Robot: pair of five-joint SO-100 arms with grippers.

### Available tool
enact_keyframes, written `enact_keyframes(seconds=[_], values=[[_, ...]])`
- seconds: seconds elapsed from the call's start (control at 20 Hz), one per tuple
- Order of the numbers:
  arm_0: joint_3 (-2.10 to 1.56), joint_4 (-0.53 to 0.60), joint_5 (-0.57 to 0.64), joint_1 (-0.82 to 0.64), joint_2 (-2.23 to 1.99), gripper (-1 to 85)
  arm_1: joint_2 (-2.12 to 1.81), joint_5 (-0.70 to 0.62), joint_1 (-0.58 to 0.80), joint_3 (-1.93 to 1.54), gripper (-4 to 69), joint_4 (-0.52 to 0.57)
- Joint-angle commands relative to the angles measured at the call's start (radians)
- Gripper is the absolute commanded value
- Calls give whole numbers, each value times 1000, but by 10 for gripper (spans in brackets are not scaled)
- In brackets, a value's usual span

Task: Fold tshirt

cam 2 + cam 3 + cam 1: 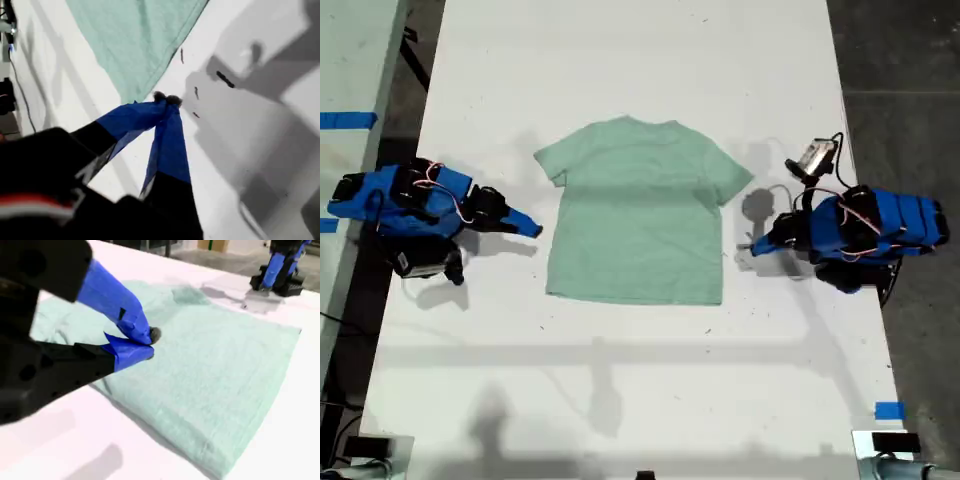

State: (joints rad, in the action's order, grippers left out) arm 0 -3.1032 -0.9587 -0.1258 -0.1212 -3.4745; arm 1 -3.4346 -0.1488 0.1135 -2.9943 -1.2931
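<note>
The tshirt [638, 212] lies flat and spread out on the white table [640, 60], about in the middle of the exterior view. Its neck is toward the top of that view and its hem toward the bottom. Both short sleeves are open to the sides, and the cloth looks smooth with only soft creases.

My first gripper [758, 246] is on the exterior view's right, just beside the lower side edge of the tshirt and not touching it. In the first wrist view, my first gripper [166, 100] has its jaws pressed together with nothing between them. Its tips are near the hem corner of the tshirt [135, 45], above bare table.

My second gripper [532, 229] is on the exterior view's left, near the other side edge of the tshirt, with a strip of table between. In the second wrist view, my second gripper [147, 344] also has its jaws closed and they pinch no cloth. The tshirt [215, 375] spreads behind it.

Nothing lies on the garment. A few small dark specks [224, 79] are on the table near my first gripper. A piece of blue tape [888, 410] sticks near the table corner at the exterior view's lower right.
</note>
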Motion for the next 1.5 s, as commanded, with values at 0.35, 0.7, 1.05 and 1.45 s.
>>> enact_keyframes(seconds=[0.35, 0.7, 1.05, 1.45], values=[[833, -255, 514, -472, 939, 1, 764, -549, 476, 787, -6, -156], [1104, -397, 765, -726, 1204, 1, 1160, -830, 713, 1144, -6, -201], [1284, -491, 920, -818, 1451, 1, 1414, -948, 790, 1430, 35, -281], [1253, -462, 905, -765, 1485, 10, 1494, -1072, 870, 1120, 326, 26]])
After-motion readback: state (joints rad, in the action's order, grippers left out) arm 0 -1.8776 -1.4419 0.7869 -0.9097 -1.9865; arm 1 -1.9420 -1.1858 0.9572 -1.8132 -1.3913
